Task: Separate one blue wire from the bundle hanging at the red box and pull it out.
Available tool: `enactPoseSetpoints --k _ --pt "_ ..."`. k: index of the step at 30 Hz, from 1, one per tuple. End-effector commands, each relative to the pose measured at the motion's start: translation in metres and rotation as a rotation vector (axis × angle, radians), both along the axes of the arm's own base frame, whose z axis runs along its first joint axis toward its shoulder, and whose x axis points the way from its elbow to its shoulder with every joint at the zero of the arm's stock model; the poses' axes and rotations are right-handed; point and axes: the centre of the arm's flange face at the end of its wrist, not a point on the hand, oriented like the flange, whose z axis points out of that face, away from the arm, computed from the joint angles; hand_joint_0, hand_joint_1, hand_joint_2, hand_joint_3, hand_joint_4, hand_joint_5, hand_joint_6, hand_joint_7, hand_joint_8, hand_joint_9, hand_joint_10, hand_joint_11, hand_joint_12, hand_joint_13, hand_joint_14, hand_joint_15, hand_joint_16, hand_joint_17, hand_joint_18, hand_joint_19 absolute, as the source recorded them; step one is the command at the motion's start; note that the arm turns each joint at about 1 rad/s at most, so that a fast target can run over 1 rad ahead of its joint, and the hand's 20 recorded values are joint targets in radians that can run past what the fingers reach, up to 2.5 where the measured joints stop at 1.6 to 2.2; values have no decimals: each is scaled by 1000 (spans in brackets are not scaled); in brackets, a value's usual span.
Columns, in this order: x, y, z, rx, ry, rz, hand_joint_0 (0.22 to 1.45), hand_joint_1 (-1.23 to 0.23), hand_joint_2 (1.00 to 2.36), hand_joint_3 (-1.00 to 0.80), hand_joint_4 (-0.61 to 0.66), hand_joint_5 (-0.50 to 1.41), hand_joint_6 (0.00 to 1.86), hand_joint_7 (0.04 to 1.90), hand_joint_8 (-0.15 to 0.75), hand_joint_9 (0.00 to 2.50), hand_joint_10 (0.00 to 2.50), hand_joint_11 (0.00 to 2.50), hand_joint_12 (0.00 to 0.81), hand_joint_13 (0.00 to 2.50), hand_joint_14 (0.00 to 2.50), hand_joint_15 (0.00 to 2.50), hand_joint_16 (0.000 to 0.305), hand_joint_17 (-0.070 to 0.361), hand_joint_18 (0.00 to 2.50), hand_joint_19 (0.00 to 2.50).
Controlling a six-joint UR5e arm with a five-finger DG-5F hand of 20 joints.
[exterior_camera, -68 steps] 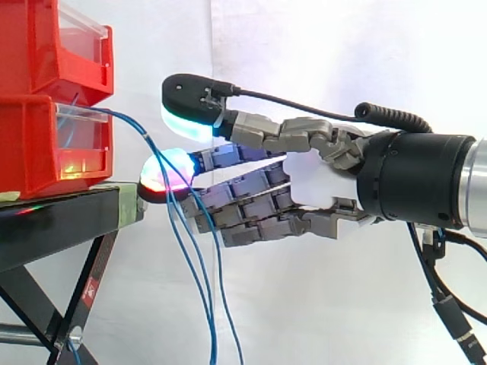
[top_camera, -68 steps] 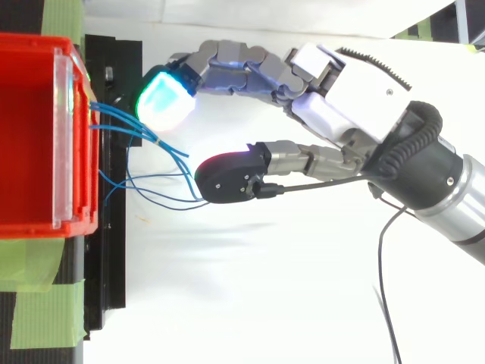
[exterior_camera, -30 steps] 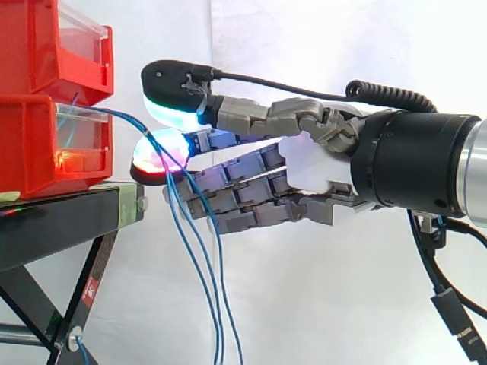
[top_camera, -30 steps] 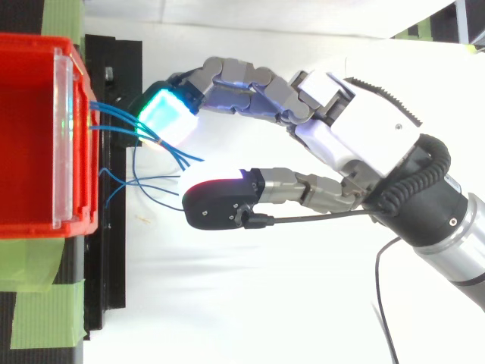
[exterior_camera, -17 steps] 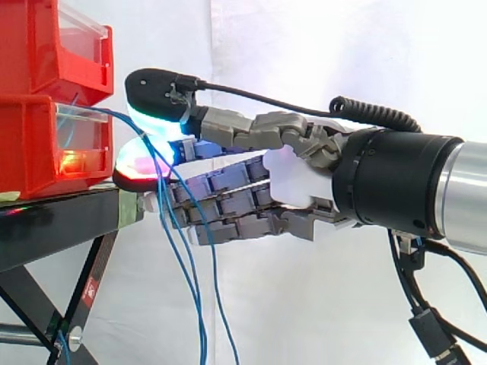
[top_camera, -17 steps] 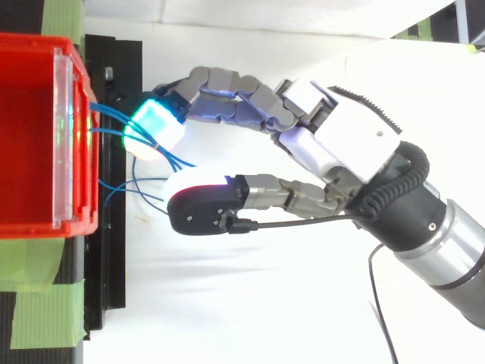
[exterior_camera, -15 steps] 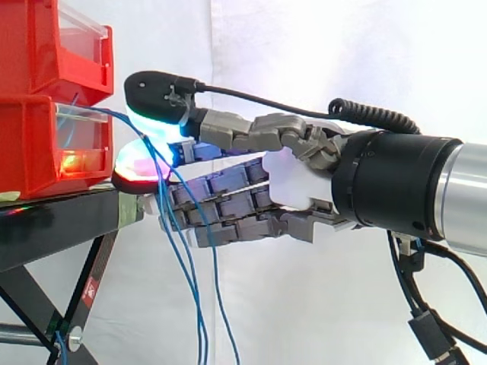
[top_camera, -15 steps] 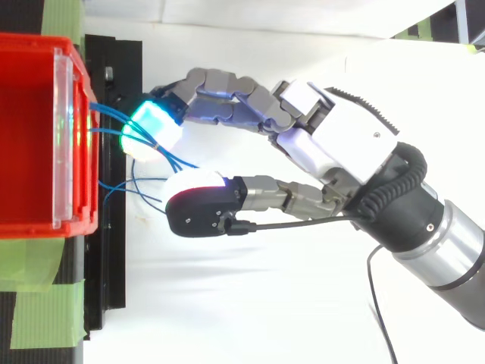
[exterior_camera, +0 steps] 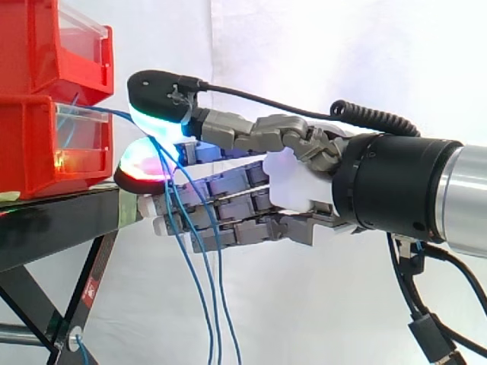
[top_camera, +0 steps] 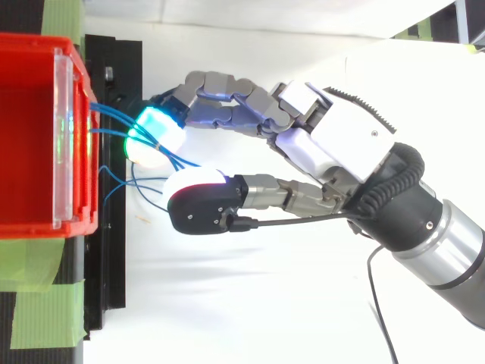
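Side: blue wires (exterior_camera: pixel 120 115) hang past hand (exterior_camera: pixel 297 182); top: fanning from red box (top_camera: pixel 30 152).

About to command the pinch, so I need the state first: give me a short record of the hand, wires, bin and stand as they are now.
hand: open, reaching in from the right, level with the lower red bin
pads: thumb pad above, fingertip pad below, apart
blue wires: leave the bin front, run between those pads, then hang down across the hand
separated: no wire seen pinched or pulled clear
support: black stand under the bins
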Motion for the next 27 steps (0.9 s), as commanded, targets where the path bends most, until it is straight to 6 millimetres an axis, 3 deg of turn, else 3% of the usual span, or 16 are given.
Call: enactPoseSetpoints --k 1,9,27 --pt "2 -1 3 5 -5 -2 599 -709 1004 -453 253 -127 552 1168 343 689 9 356 418 498 9 287 58 130 455 235" --pt "4 -1 6 5 -4 -3 605 -687 1005 -429 251 -138 615 1072 345 703 9 373 417 508 10 302 57 128 467 258" --pt "0 -6 3 82 -15 7 602 -664 1005 -436 248 -134 610 1086 350 729 12 403 422 537 11 321 57 128 495 278"
